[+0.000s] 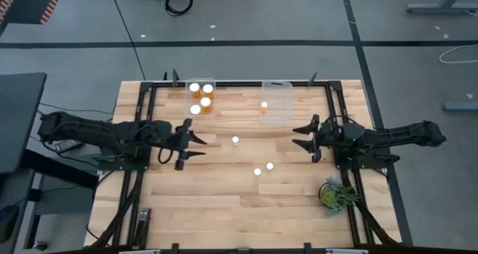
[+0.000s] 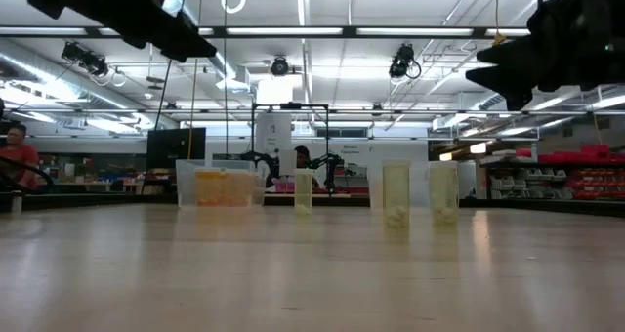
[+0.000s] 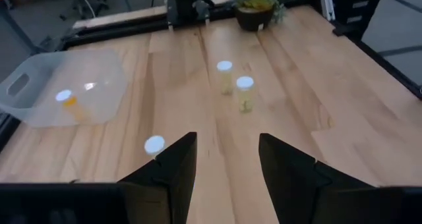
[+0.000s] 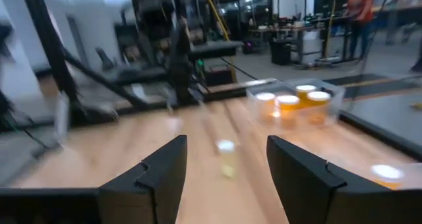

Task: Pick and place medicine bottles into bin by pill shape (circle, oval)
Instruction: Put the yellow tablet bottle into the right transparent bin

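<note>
Three white-capped medicine bottles stand upright on the table: one (image 1: 235,140) mid-table and two (image 1: 258,172) (image 1: 269,166) nearer the front. The left clear bin (image 1: 202,97) holds several orange bottles; the right clear bin (image 1: 276,101) holds one (image 1: 264,104). My left gripper (image 1: 200,147) is open and empty, raised above the table to the left of the middle bottle, which shows beside one finger (image 3: 154,145). My right gripper (image 1: 300,135) is open and empty, raised to the bottles' right, facing the middle bottle (image 4: 226,155).
A small green plant in a pot (image 1: 334,194) stands near the table's front right. Black frame rails run along the table's left, right and far sides. Bare wood lies between the two grippers and toward the front edge.
</note>
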Motion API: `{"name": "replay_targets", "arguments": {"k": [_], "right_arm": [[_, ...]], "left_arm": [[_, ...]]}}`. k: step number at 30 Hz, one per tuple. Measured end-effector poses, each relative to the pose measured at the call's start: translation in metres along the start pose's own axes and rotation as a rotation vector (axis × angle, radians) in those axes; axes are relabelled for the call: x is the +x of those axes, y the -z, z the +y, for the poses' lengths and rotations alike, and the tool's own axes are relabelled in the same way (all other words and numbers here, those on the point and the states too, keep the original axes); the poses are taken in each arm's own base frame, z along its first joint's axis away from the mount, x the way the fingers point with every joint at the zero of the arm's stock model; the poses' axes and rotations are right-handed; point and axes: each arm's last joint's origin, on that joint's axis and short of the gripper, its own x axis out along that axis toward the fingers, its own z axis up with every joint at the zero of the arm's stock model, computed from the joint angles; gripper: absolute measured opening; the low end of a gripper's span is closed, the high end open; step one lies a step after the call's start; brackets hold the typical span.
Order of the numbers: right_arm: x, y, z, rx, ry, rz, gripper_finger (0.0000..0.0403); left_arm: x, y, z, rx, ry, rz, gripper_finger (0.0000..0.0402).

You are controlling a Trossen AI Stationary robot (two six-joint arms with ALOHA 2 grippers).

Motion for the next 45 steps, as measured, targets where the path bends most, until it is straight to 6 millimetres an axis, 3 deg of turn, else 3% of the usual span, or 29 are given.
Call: {"name": "replay_targets", "arguments": {"k": [4, 13, 19, 31, 38, 45], "right_arm": [[0.0, -0.004, 0.0, 0.137, 0.0, -0.041, 0.0216], [0.006, 0.001, 0.0, 0.161, 0.038, 0.02, 0.0216], [0.02, -0.008, 0.005, 0.159, 0.038, 0.091, 0.0216], [0.085, -0.014, 0.021, 0.08, 0.086, 0.401, 0.0216], [0.125, -0.018, 0.048, 0.032, 0.084, 0.639, 0.0216], [0.149, -0.02, 0.079, 0.028, 0.101, 0.767, 0.0216]], "left_arm": [[-0.011, 0.011, -0.003, -0.002, -0.038, -0.026, 0.0172], [-0.036, 0.03, -0.011, -0.036, -0.019, -0.121, 0.0172], [-0.047, 0.047, -0.015, -0.048, -0.046, -0.184, 0.0172], [-0.055, 0.081, -0.02, -0.07, -0.088, -0.25, 0.0172], [-0.056, 0.092, -0.022, -0.03, -0.119, -0.283, 0.0172], [-0.059, 0.098, -0.021, 0.017, -0.144, -0.323, 0.0172]]}}
